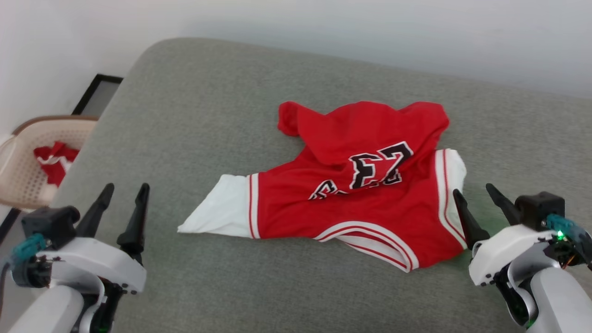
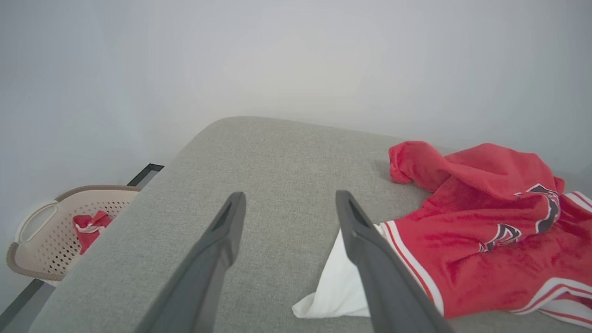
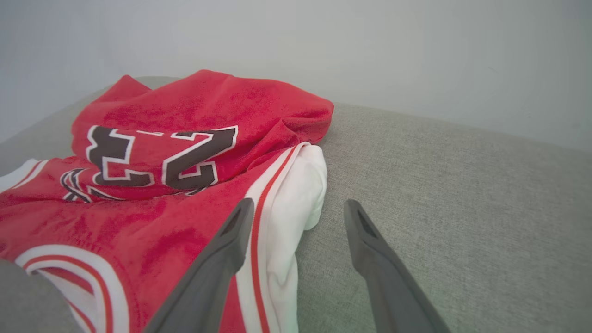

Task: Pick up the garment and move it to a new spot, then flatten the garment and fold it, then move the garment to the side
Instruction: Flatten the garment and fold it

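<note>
Crosswise, garment (image 1: 356,208), collar (image 1: 370,235) nearest.

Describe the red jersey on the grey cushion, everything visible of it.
The jersey is red, soft-looking fabric with white sleeves, red-white striped trim and a black, white-outlined 23 beside partly hidden lettering. It lies rumpled on the grey cushion, its far part folded over, one sleeve spread toward the left gripper, the other bunched by the right gripper. Both grippers are open, gripping nothing.
</note>
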Controlling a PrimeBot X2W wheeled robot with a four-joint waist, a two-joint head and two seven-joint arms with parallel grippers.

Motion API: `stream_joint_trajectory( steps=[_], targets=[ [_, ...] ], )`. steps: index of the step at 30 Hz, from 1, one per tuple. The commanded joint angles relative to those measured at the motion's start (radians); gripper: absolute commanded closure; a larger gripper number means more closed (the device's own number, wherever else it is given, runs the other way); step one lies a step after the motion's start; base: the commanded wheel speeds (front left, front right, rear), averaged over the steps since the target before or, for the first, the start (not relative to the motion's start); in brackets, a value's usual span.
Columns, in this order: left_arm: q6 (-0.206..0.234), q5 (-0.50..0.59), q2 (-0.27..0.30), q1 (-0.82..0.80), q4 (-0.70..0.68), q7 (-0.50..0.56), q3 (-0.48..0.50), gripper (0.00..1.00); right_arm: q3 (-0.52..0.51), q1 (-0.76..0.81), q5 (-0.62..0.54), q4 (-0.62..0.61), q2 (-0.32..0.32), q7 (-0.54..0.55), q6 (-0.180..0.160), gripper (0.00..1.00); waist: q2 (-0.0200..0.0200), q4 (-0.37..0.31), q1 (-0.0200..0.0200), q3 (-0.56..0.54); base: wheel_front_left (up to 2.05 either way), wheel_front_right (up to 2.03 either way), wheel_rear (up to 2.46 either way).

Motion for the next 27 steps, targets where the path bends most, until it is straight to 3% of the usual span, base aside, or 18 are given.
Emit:
stream_joint_trajectory(
  steps=[1,10,11,12,19,27],
  targets=[
    [-0.001,0.011,-0.015,0.015,-0.014,-0.022,0.011,0.00,0.013,-0.026,0.013,0.026,-0.008,0.029,-0.001,0.00,0.0000,0.035,0.0000,0.023,0.00,0.00,0.00],
    [-0.019,0.047,-0.081,0.045,-0.020,-0.052,0.053,0.00,0.056,-0.084,0.041,0.148,-0.024,0.157,-0.001,0.00,0.0000,0.070,0.0000,0.040,0.00,0.00,0.00],
    [-0.025,0.049,-0.089,0.046,-0.020,-0.052,0.060,0.00,0.060,-0.090,0.044,0.162,-0.023,0.170,-0.001,0.35,0.0000,0.072,0.0000,0.041,0.00,0.00,0.00],
    [-0.029,0.052,-0.097,0.049,-0.019,-0.052,0.068,0.00,0.066,-0.094,0.050,0.174,-0.023,0.181,-0.001,1.00,0.0000,0.074,0.0000,0.041,0.00,0.00,0.00],
    [-0.062,0.094,-0.130,0.071,-0.017,-0.053,0.134,0.00,0.078,-0.129,0.080,0.209,-0.038,0.219,-0.002,1.00,0.0000,0.067,0.0000,0.036,0.00,0.00,0.00],
    [-0.095,0.135,-0.141,0.106,-0.017,-0.053,0.197,0.00,0.069,-0.110,0.117,0.144,-0.082,0.270,-0.002,1.00,0.0000,0.026,0.0000,0.018,0.00,0.00,0.00]
  ],
)
